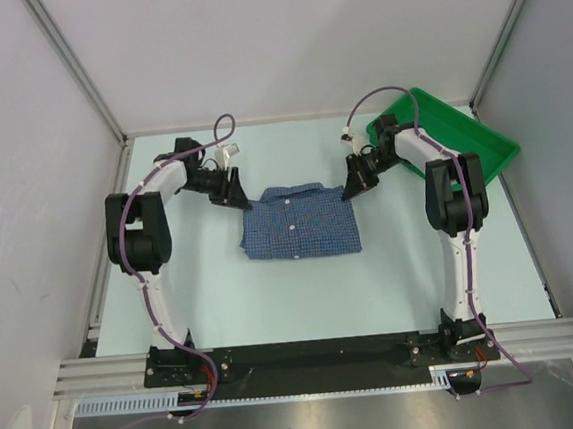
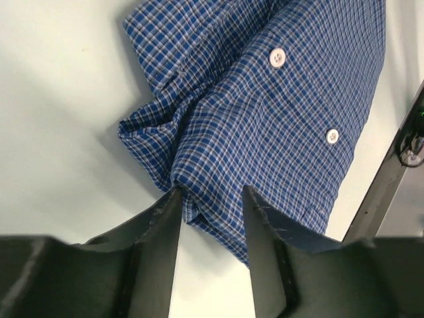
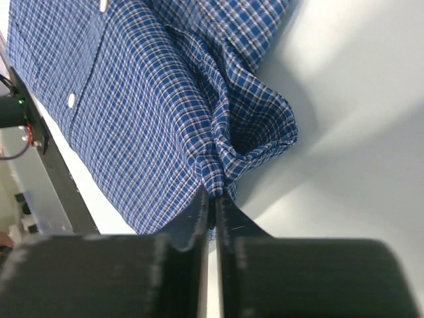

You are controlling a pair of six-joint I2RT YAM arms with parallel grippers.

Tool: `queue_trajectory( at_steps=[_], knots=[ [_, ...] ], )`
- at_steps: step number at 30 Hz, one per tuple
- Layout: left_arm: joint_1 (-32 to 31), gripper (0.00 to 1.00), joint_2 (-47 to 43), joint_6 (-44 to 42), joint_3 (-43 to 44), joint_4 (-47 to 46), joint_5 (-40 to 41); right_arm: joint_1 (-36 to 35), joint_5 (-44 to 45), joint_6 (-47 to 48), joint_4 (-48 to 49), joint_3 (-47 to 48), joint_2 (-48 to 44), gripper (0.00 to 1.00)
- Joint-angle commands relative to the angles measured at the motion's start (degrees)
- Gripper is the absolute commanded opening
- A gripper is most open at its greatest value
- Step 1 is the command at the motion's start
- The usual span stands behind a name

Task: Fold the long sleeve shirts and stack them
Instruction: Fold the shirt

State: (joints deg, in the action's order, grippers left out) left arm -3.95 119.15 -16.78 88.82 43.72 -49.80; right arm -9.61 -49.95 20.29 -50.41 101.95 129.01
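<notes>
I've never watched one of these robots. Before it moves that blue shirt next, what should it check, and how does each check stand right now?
1. Right gripper pinching the shirt: ok, shut on its edge.
2. Left gripper gripping too: not ok, jaws stand apart, cloth between.
3. Shirt folded, buttons up: ok.
4. Green tray apart from shirt: ok.
5. Layers caught in each grip: cannot tell.
</notes>
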Motion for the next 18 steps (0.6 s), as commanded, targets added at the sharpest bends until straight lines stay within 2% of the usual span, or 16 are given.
queue_trajectory(
  at_steps=[1,3,4,8,11,12,14,17,18],
  knots=[
    [0.2,0.35,0.5,1.6,1.1,-2.9,-2.7,-0.3,-0.8,0.1,1.3,0.4,-4.7,0.0],
    [0.2,0.25,0.4,1.3,1.1,-2.9,-2.9,0.1,-0.9,-0.3,1.1,0.3,-5.1,0.0],
    [0.2,0.14,-0.1,1.1,0.9,-2.9,-3.2,0.3,-0.9,-0.3,1.1,0.3,-5.1,0.0],
    [0.2,0.01,-1.6,0.2,-0.6,-2.9,-3.5,0.6,-0.8,0.0,-0.2,0.2,-5.2,0.0],
    [0.2,0.0,-2.3,-0.8,-1.0,-3.0,-2.8,0.6,-0.1,-0.2,-1.1,-0.3,-5.1,0.42],
    [0.2,0.0,-2.2,-1.1,-0.9,-2.9,-2.7,0.7,0.3,-0.3,-1.3,-0.4,-5.0,0.44],
    [0.2,0.0,-1.9,-0.8,-0.7,-2.9,-2.8,0.9,1.1,-0.5,-1.4,-0.4,-4.7,0.45],
    [0.1,0.0,-2.0,-0.8,-0.6,-2.7,-2.8,1.5,0.7,-0.6,-1.8,0.0,-5.0,0.37],
    [0.1,0.0,-2.0,-0.8,-0.6,-2.8,-2.8,1.6,0.4,-0.8,-1.4,0.0,-5.1,0.3]
  ],
)
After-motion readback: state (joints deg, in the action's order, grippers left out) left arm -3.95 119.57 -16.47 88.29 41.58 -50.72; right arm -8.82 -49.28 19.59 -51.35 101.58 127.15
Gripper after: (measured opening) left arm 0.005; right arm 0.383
